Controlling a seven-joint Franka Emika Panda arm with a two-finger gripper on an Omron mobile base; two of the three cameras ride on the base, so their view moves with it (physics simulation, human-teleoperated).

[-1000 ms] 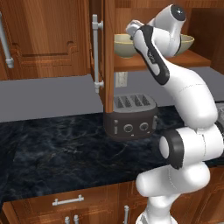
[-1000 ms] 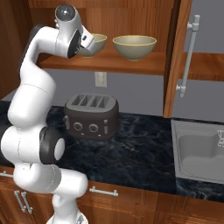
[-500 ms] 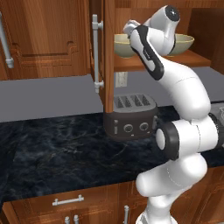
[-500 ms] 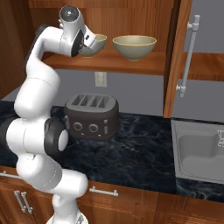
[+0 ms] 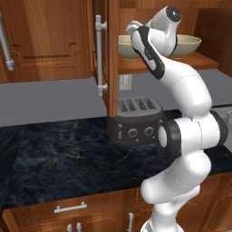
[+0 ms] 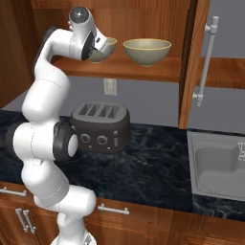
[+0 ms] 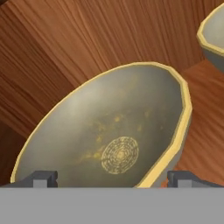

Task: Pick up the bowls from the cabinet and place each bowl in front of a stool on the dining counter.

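Two olive-beige bowls with yellow rims stand on the shelf of the open cabinet [image 6: 143,72]. The left bowl [image 7: 118,131] is tilted across the hand view, very close. My gripper [image 7: 112,178] is open, one fingertip [image 7: 43,178] at the bowl's left edge and the other outside its right rim, touching nothing. From the base views, my hand [image 6: 95,45] covers part of the left bowl [image 6: 106,48] [image 5: 126,45]. The right bowl [image 6: 147,51] [image 5: 189,44] [image 7: 214,35] stands free beside it. The dining counter and stools are out of view.
A dark toaster [image 5: 135,121] [image 6: 100,127] sits on the black counter [image 5: 54,154] under the shelf. The open cabinet door [image 6: 194,62] with its silver bar handle [image 6: 206,60] hangs to the right, above a steel sink [image 6: 217,165]. Low drawers [image 5: 70,208] line the front.
My arm has stretched up and in toward the shelf, bringing the hand closer to the left bowl. The jaws stayed open and both bowls stayed put.
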